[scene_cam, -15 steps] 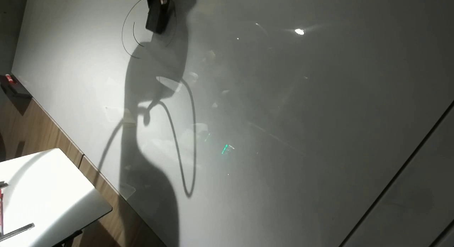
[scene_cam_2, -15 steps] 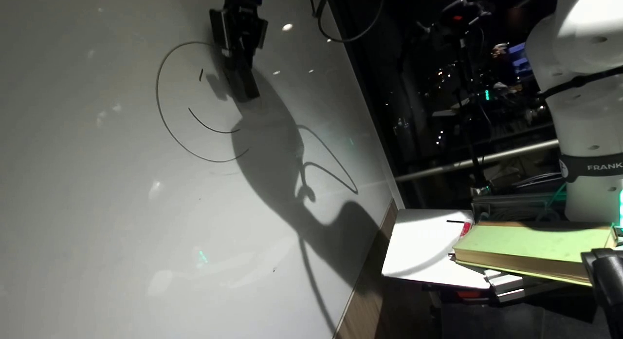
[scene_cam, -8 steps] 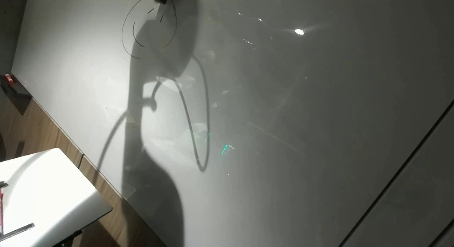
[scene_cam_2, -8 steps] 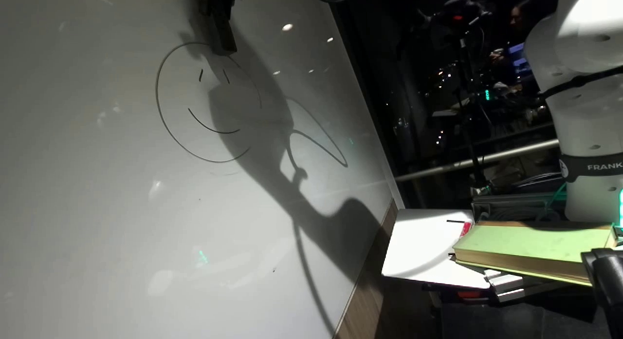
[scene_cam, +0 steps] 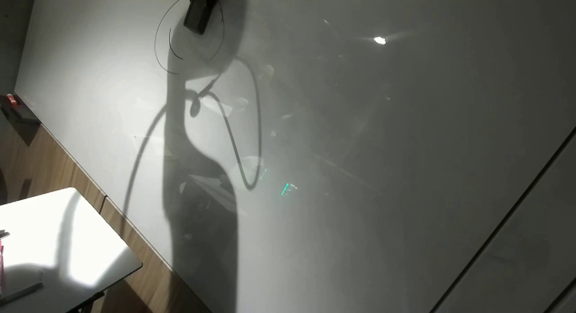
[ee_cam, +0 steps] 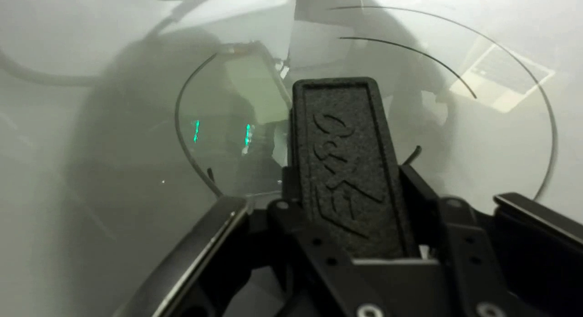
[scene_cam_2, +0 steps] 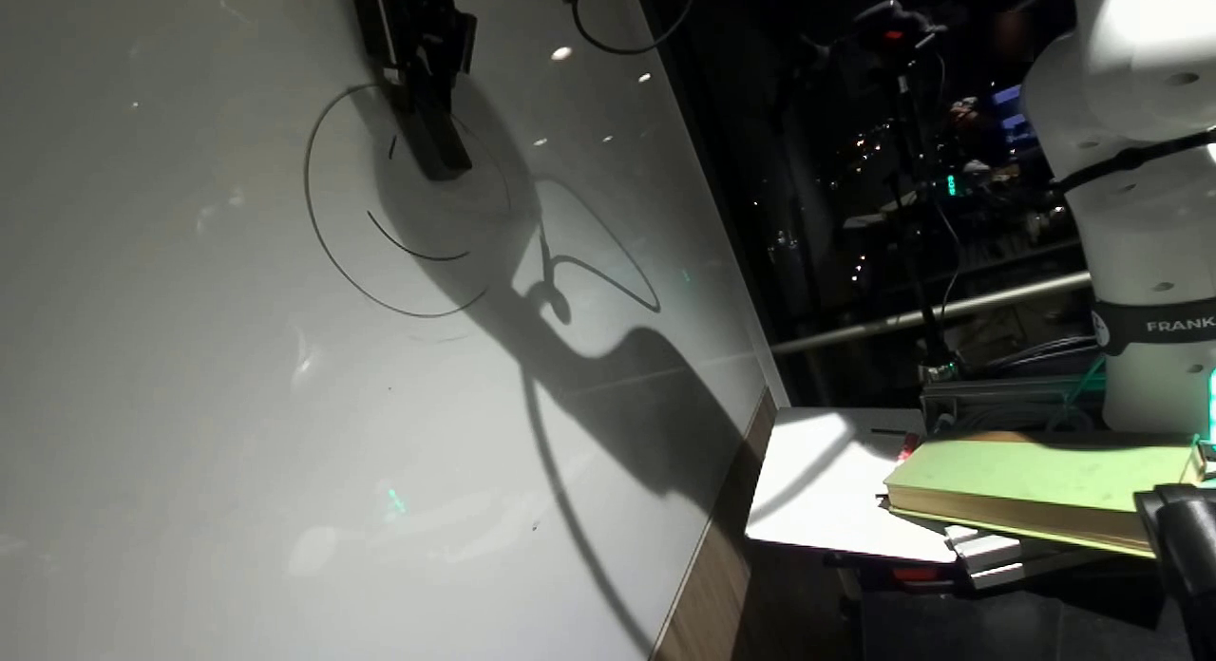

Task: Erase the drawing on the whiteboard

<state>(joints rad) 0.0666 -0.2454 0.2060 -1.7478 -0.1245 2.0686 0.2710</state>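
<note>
The whiteboard [scene_cam: 360,205] fills most of the view in both exterior views. On it the drawing [scene_cam_2: 307,172] is a thin dark smiley: a circle broken at its lower right in this exterior view, a curved mouth and a short eye stroke. My gripper [ee_cam: 348,185] is shut on a black block-shaped eraser [ee_cam: 341,157], which sticks out past the fingers. In an exterior view the eraser [scene_cam_2: 442,146] lies over the upper right of the smiley and covers the spot of the second eye. Whether it touches the board I cannot tell. The arm's shadow darkens part of the drawing.
A small white table [scene_cam_2: 817,481] stands below the board, with a green book [scene_cam_2: 1035,471] beside it. The white robot arm [scene_cam_2: 1149,367] rises at the right. A dark tray with a red item [scene_cam: 13,100] sits at the board's lower edge.
Half a second ago the gripper and eraser had slid up to the circle's top edge, showing both eyes. Now they are lower again, over one eye. The visible lines look the same.
</note>
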